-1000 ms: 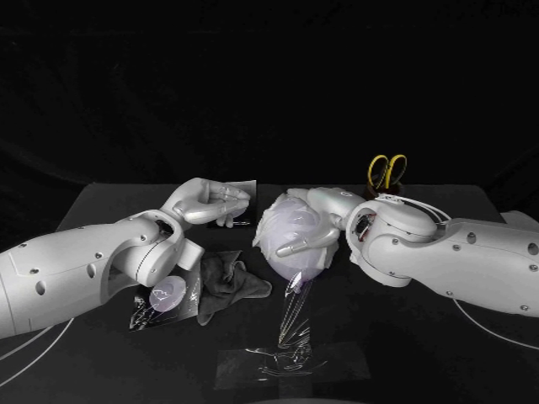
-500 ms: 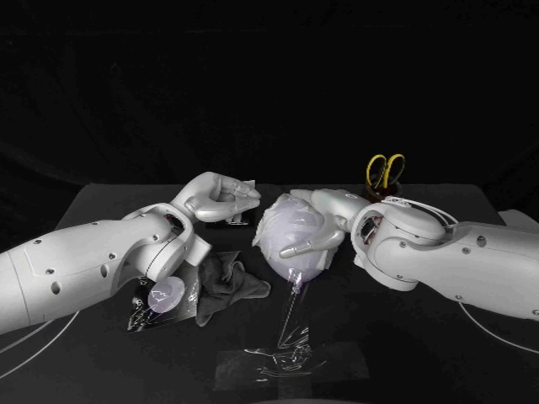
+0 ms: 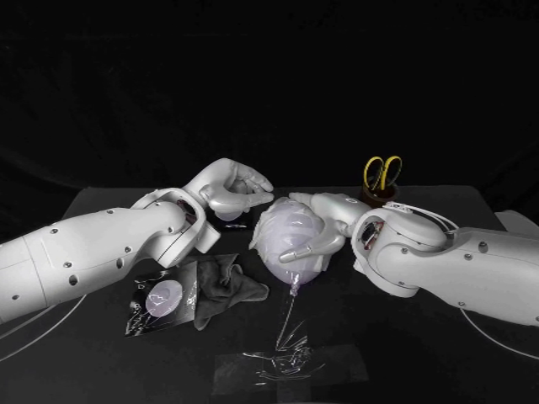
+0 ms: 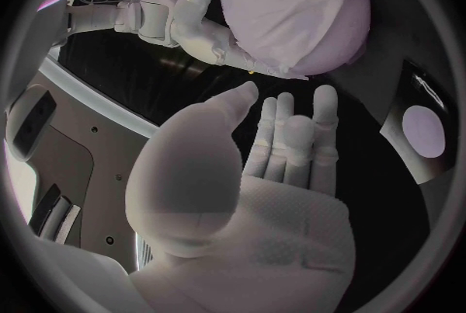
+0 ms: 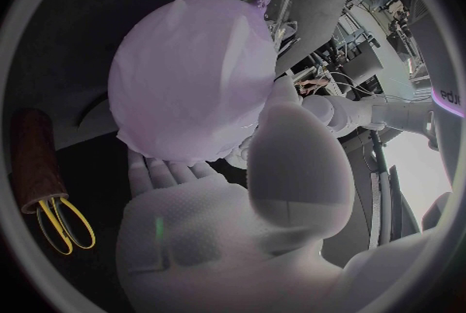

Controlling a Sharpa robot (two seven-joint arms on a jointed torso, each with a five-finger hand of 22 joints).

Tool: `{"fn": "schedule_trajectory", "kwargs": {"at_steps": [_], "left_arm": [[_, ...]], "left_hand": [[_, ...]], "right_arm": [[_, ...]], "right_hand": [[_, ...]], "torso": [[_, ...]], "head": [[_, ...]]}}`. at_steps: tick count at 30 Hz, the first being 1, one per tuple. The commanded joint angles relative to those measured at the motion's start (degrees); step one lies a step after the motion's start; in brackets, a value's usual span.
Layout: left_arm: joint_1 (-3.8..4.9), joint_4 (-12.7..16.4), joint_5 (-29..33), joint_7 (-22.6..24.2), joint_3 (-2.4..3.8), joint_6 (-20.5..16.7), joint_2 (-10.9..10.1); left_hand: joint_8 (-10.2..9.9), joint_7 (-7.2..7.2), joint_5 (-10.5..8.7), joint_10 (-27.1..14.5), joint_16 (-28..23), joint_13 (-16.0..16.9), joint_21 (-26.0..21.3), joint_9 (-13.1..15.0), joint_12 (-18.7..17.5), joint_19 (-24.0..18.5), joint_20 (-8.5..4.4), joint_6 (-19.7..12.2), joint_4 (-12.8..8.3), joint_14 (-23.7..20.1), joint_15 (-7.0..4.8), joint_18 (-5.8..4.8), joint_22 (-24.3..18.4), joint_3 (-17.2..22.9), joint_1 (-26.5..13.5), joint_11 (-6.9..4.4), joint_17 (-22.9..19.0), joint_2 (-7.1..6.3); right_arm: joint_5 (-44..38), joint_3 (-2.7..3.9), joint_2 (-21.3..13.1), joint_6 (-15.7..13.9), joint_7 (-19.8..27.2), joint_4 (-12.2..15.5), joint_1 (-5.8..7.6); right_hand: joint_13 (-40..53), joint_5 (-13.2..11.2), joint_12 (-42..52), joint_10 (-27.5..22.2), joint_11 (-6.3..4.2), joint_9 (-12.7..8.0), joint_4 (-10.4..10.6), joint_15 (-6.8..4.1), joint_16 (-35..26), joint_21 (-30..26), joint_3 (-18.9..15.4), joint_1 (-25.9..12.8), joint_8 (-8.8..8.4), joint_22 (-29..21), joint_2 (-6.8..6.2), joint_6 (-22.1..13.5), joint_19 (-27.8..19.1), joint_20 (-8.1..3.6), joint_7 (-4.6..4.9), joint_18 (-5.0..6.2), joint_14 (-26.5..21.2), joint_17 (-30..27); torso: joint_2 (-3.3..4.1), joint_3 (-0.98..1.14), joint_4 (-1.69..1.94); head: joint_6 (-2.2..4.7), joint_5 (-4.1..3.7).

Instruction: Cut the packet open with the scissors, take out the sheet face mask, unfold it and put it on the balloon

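**Right-hand fingers.** The fingers point(image 5: 170, 172) of the right hand point(image 3: 328, 206) are spread in a cradle round the pale lilac rubber balloon point(image 3: 288, 237), with the thumb pressed to its flank. The balloon is held clear of the black surface point(image 3: 464, 210) at the centre of the head view, knot pointing to 6 o'clock.

**Left-hand fingers.** The fingers point(image 4: 291, 134) of the left hand point(image 3: 236, 189) lie side by side, loosely extended, thumb apart, and hold nothing. This hand hovers at 10 o'clock from the balloon, near it but not touching.

**Task items.**
- A white sheet face mask point(image 4: 291, 2) appears to be draped over the balloon, its lower edge visible near the right hand's fingers.
- The opened silver foil packet point(image 3: 158, 299) lies flat at 8 o'clock from the balloon.
- The yellow-handled scissors point(image 3: 384, 172) stand in a brown cylindrical holder point(image 3: 379, 198) at 2 o'clock.

**Other items.** A dark grey crumpled cloth point(image 3: 227, 282) lies just beside the packet. A clear plastic stand point(image 3: 282, 358) sits at 6 o'clock.

**Step in hand.** Judged to be the last step, seating the mask on the balloon.

**Next move.** The free left hand should probably press the mask edges flat with light contact while the right hand keeps the balloon steady. Excess pressure could shift or peel the sheet.
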Motion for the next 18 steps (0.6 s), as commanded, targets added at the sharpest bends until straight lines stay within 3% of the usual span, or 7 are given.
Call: {"fn": "schedule_trajectory", "kwargs": {"at_steps": [1,3,5,8,10,13,18], "left_arm": [[0.64,-0.3,-6.2,-1.7,0.1,-0.5,1.0],[0.93,-0.6,-7.6,-2.8,0.11,0.0,1.6],[1.17,-0.9,-8.8,-4.5,0.13,0.2,2.2],[1.47,-1.6,-9.7,-7.1,0.14,0.3,2.9],[1.63,-2.0,-9.6,-8.4,0.14,0.3,3.1],[1.79,-2.5,-8.6,-9.6,0.14,0.3,3.2],[1.95,-2.4,-5.2,-10.5,0.12,0.8,2.7]], "left_hand": [[0.6,-0.33,-0.04,-0.7,0.9,1.8,0.5,-0.2,3.1,0.6,-0.21,0.2,0.1,1.8,-0.07,0.92,0.4,-0.5,0.4,-0.52,3.7,0.07],[1.5,-0.87,-0.03,-1.5,3.0,6.2,2.6,-0.7,10.4,2.4,-0.82,0.4,0.5,7.0,-1.0,0.69,2.2,-1.1,0.4,-1.2,13.6,0.23],[2.2,-0.87,0.02,-3.4,3.5,8.9,4.0,-1.2,14.6,3.4,-1.09,0.2,1.1,8.2,-1.19,0.42,3.8,-1.4,0.2,-1.55,16.3,0.13],[2.3,-0.91,0.07,-3.5,3.8,10.7,5.8,-1.8,17.9,5.2,-1.3,-0.6,1.2,9.5,-1.25,0.01,5.9,-1.1,0.9,-1.7,18.8,0.27],[2.6,-0.93,0.14,-3.1,3.8,11.1,6.7,-1.9,18.9,6.3,-1.39,-0.4,1.7,10.3,-1.41,-0.19,7.0,-0.4,1.1,-1.77,20.0,1.48],[2.8,-0.94,0.19,-3.2,3.8,11.1,7.0,-2.0,19.0,6.6,-1.48,-0.4,1.8,10.7,-1.48,-0.23,7.2,0.4,1.6,-1.82,20.6,2.04],[2.9,-0.53,0.18,-4.2,2.9,9.4,5.3,-2.4,16.5,4.7,-1.48,-1.1,2.4,8.8,-1.26,0.23,5.1,2.7,2.2,-1.45,16.6,2.68]], "right_arm": [[-0.5,-0.11,0.0,0.1,0.6,0.3,-0.18],[-0.5,-0.11,0.0,0.1,0.6,0.3,-0.19],[-0.5,-0.11,0.0,0.1,0.7,0.3,-0.19],[-0.5,-0.11,0.1,0.1,0.7,0.3,-0.2],[-0.5,-0.11,0.2,0.0,0.7,0.3,-0.2],[-0.5,-0.11,0.2,0.0,0.7,0.2,-0.21],[-0.6,-0.11,0.2,-0.1,0.7,0.1,-0.22]], "right_hand": [[0.1,0.2,0.4,0.5,-0.01,0.1,0.0,0.09,0.2,0.3,-0.3,0.5,0.2,0.1,0.01,0.3,0.4,-0.09,9.2,-0.22,0.3,0.1],[0.1,0.2,0.4,0.5,-0.01,0.1,0.0,0.09,0.2,0.3,-0.3,0.5,0.2,0.1,0.01,0.3,0.4,-0.09,9.2,-0.22,0.3,0.1],[0.1,0.2,0.3,0.5,-0.01,0.1,0.0,0.09,0.2,0.3,-0.3,0.5,0.2,0.1,0.0,0.3,0.4,-0.09,9.2,-0.21,0.4,0.1],[0.1,0.2,0.3,0.5,-0.01,0.1,0.0,0.09,0.2,0.3,-0.3,0.5,0.2,0.1,0.0,0.3,0.4,-0.09,9.2,-0.21,0.4,0.1],[0.1,0.2,0.3,0.5,-0.01,0.1,0.0,0.09,0.2,0.3,-0.3,0.5,0.2,0.1,0.0,0.3,0.4,-0.09,9.2,-0.21,0.4,0.1],[0.1,0.2,0.3,0.5,-0.01,0.1,0.0,0.09,0.2,0.3,-0.3,0.6,0.21,0.1,0.03,0.3,0.5,-0.09,9.2,-0.21,0.4,0.1],[0.1,0.2,0.3,0.5,-0.01,0.1,0.0,0.09,0.2,0.3,-0.3,0.6,0.21,0.1,0.06,0.3,0.5,-0.09,9.2,-0.21,0.4,0.1]], "torso": [[-0.05,0.0,-0.02],[-0.08,-0.04,0.02],[-0.08,-0.03,0.04],[-0.1,0.01,0.03],[-0.1,0.02,0.07],[-0.06,0.04,0.1],[-0.07,-0.05,0.12]], "head": [[0.04,-0.23],[-0.01,-0.29],[0.02,-0.4],[-0.04,-0.29],[-0.05,-0.23],[-0.12,-0.17],[-0.44,0.41]]}}
